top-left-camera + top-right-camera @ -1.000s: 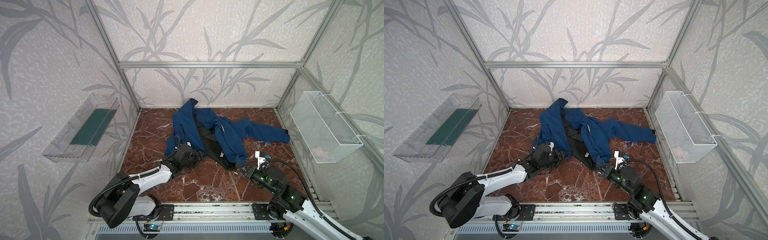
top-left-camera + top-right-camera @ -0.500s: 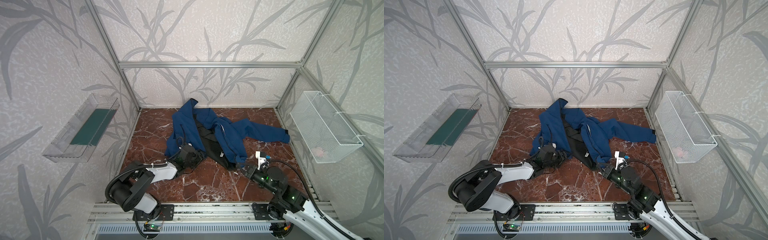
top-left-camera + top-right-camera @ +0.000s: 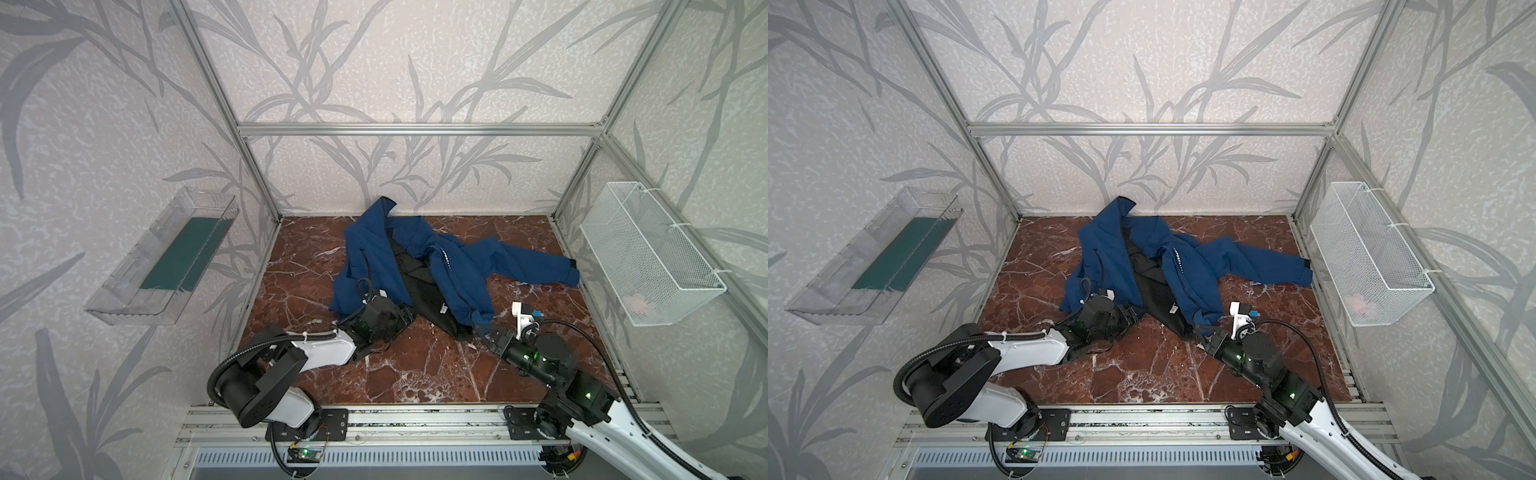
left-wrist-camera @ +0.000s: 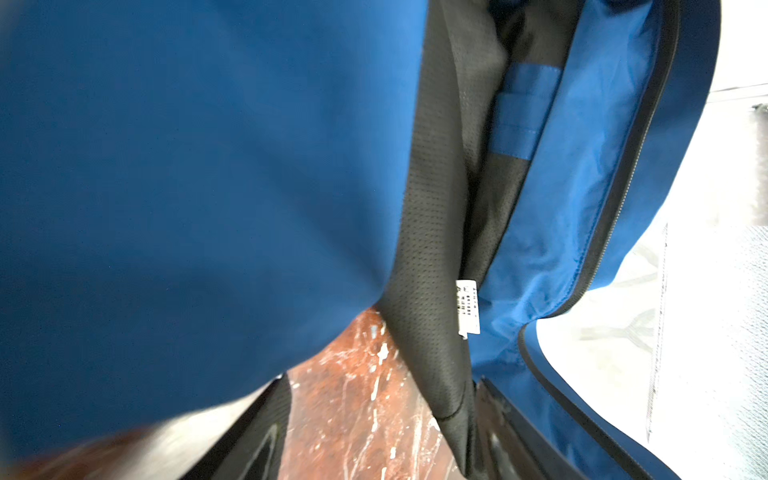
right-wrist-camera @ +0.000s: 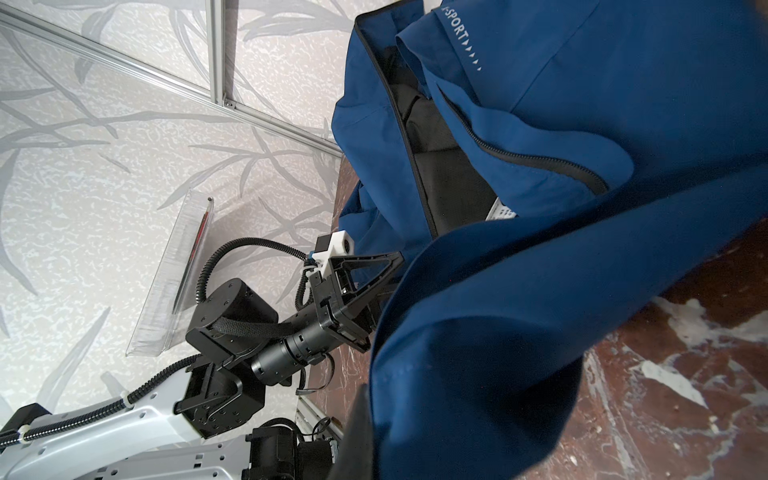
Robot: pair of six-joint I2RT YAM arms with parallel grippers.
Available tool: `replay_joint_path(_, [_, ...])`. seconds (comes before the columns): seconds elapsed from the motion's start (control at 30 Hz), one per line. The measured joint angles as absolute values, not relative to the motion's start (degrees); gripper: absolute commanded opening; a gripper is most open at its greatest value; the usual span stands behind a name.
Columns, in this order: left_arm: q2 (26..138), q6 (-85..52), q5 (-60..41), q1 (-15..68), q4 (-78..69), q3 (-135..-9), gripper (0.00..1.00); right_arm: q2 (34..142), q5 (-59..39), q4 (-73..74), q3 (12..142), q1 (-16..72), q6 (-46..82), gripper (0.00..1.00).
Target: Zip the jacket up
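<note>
Over the last second the left arm shifted its elbow slightly, while the left gripper (image 3: 401,318) stayed at the near hem of the jacket (image 3: 461,286), which lay unmoved and spread open mid-frame on the marble floor (image 3: 415,374). Its jaws stood wide around the black lining (image 4: 432,249), and the right gripper (image 3: 478,330) stayed pinched on the other front corner. We judged the left grip unmade, so the zipper halves were still to be joined.

A navy jacket (image 3: 473,274) lies crumpled and unzipped on the red-brown marble tabletop (image 3: 415,374).
</note>
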State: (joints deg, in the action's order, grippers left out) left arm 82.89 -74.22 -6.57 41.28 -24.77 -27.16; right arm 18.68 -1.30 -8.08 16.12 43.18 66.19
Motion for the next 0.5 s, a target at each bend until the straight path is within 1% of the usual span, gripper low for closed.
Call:
replay_joint_path(0.03, [82.1, -74.0, -5.5, 41.3, -24.4, -26.7, 0.72, 18.7, -1.3, -8.1, 16.1, 43.2, 66.2, 0.0])
replay_joint_path(0.1, [81.9, -73.7, -4.1, 41.2, -24.4, -26.5, 0.66, 18.7, -1.3, -8.1, 16.1, 43.2, 66.2, 0.0])
replay_joint_path(0.2, [84.0, -73.6, -3.9, 40.2, -26.9, -26.7, 0.59, 18.7, -1.3, -8.0, 16.1, 43.2, 66.3, 0.0])
replay_joint_path(0.4, [92.5, -74.8, -7.0, 39.3, -34.0, -28.8, 0.53, 17.5, -1.0, -8.4, 16.1, 43.1, 66.2, 0.0])
replay_joint_path(0.5, [93.9, -75.3, -7.7, 39.3, -36.3, -28.8, 0.46, 17.1, -1.0, -8.6, 16.1, 43.0, 66.2, 0.0])
